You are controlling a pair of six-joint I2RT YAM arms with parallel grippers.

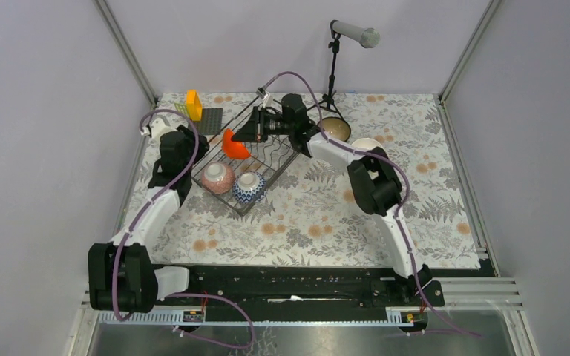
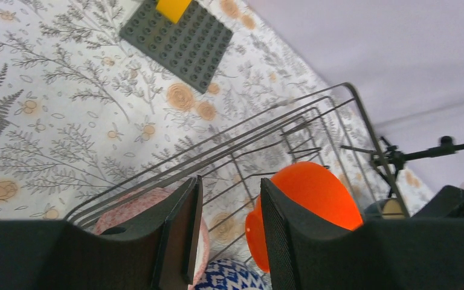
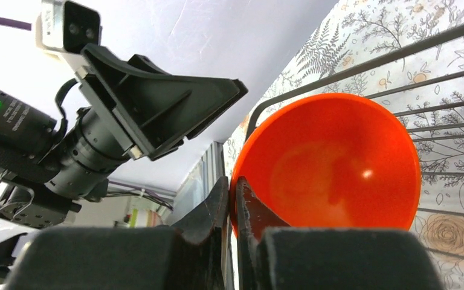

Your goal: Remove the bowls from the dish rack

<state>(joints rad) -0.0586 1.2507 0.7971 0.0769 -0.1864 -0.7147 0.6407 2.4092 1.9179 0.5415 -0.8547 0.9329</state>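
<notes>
The dish rack (image 1: 263,167) stands mid-table and holds two bowls. My right gripper (image 1: 246,136) is shut on the rim of an orange bowl (image 1: 232,147), which is held tilted in the air above the middle of the rack's left side. In the right wrist view the gripper (image 3: 232,199) pinches the bowl's (image 3: 332,163) rim. A pink speckled bowl (image 1: 217,178) and a blue-and-white bowl (image 1: 249,188) sit at the rack's near end. My left gripper (image 1: 191,147) is open and empty beside the rack's left side. In its wrist view (image 2: 229,187) it hovers above the rack (image 2: 278,130), between the pink bowl (image 2: 130,208) and the orange bowl (image 2: 314,193).
A teal bowl with a beige inside (image 1: 335,129) and a pale bowl (image 1: 366,144) stand on the table to the right of the rack. A dark studded plate (image 1: 209,120) with a yellow-orange block (image 1: 193,104) lies at the back left. A microphone stand (image 1: 332,70) is behind the rack.
</notes>
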